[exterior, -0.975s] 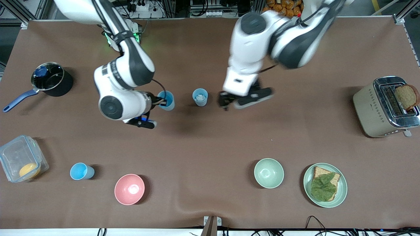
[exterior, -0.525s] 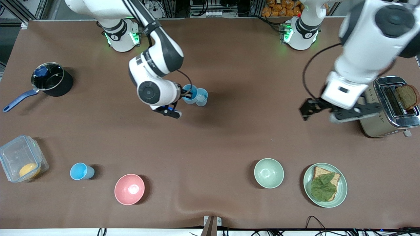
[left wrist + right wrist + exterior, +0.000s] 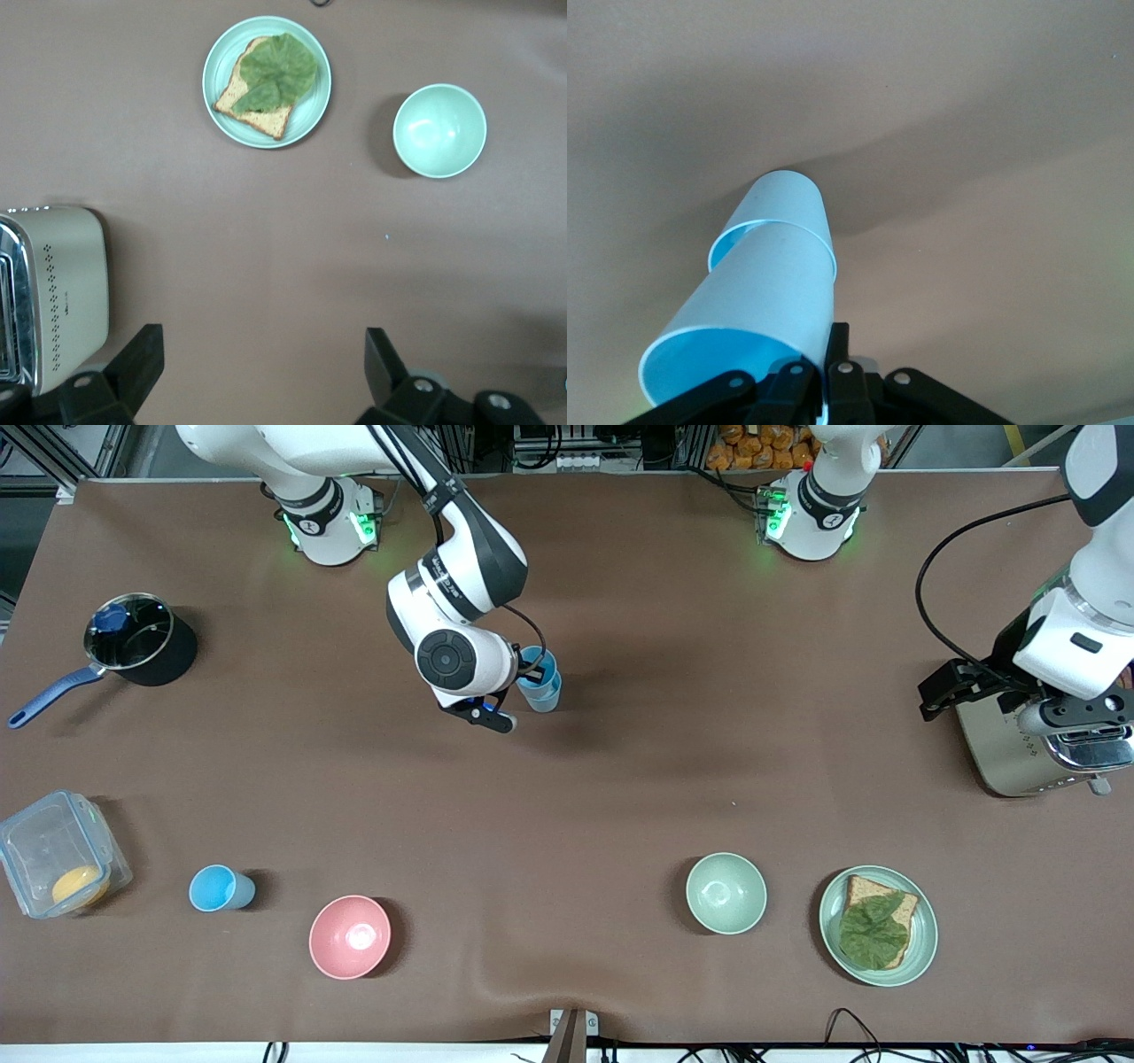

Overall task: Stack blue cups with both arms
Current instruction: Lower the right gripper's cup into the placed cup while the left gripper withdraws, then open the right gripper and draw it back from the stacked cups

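One cup (image 3: 537, 670) nested in another cup (image 3: 546, 694), third cup (image 3: 215, 888) beside the bowl (image 3: 349, 936), nearer the front camera.

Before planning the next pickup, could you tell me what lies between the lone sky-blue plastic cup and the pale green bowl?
The pink bowl sits between the sky-blue plastic cup and the pale green bowl, as the front view shows.

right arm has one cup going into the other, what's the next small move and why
Probably lower a little more, then open. The right gripper is shut on the bright sky-blue plastic cup, whose base sits tilted in the mouth of the paler blue plastic cup standing on the table, not fully nested. The left gripper waits open beside the beige toaster.
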Robot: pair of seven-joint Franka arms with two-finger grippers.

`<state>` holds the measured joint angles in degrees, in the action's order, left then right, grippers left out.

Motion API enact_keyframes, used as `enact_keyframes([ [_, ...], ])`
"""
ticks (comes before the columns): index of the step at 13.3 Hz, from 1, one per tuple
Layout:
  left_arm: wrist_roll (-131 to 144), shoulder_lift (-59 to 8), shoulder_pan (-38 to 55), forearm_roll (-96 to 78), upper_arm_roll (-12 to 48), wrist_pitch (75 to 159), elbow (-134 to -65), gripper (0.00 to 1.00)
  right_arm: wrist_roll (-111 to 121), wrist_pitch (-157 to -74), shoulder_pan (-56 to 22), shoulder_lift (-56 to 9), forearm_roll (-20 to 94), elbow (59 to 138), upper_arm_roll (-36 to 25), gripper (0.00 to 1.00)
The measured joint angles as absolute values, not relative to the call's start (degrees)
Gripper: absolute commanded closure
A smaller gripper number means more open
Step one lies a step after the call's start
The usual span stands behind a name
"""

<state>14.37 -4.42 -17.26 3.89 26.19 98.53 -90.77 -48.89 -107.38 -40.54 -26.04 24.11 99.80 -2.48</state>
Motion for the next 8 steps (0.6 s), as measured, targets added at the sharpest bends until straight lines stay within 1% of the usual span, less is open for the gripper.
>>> enact_keyframes([
  [3,14.34,-3.48,-17.17,3.89,26.54,95.05,-89.54,0.0,-48.99,-107.39,-40.78,-26.19,24.3,100.2,-2.46,1.0],
  [4,14.15,-2.53,-16.57,3.89,25.79,94.36,-89.26,0.0,-49.12,-107.46,-41.06,-26.26,24.44,100.22,-2.45,1.0],
  [5,13.61,-1.36,-13.71,3.89,22.43,93.49,-89.35,0.0,-49.47,-107.68,-41.38,-26.31,24.49,100.24,-2.45,1.0],
  [7,12.69,0.14,-4.07,3.89,10.87,92.04,-90.16,0.0,-50.13,-108.59,-41.9,-26.47,24.5,100.25,-2.45,1.0],
  [8,11.98,0.26,-1.37,3.89,6.99,91.9,-90.59,0.0,-50.22,-109.15,-42.0,-26.56,24.5,100.25,-2.45,1.0],
])
